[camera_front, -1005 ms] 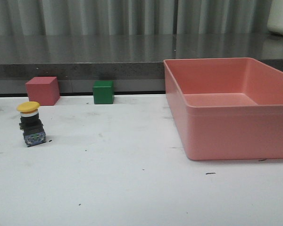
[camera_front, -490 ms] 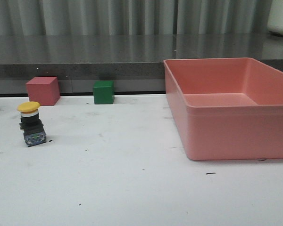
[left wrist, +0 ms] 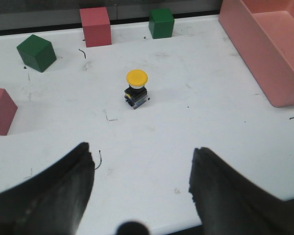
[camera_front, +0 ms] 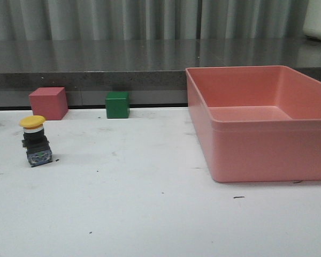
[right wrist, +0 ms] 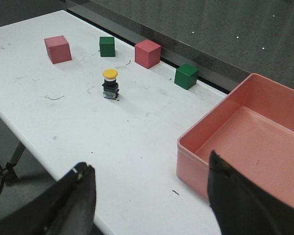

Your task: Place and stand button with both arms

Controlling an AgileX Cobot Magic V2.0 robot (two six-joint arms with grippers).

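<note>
The button (camera_front: 35, 140) stands upright on the white table at the left, yellow cap on top, black body and bluish base below. The left wrist view shows the button (left wrist: 136, 89) well ahead of my left gripper (left wrist: 142, 156), which is open with nothing between its fingers. Seen from the right wrist, the button (right wrist: 110, 83) is far from my right gripper (right wrist: 149, 169), also open and holding nothing. Neither arm appears in the front view.
A large pink bin (camera_front: 259, 120) stands at the right; its near corner (right wrist: 186, 147) lies close to my right gripper. A pink cube (camera_front: 48, 103) and a green cube (camera_front: 117, 104) sit along the back edge. Another green cube (left wrist: 36, 52) and pink cube (left wrist: 0, 110) lie further left.
</note>
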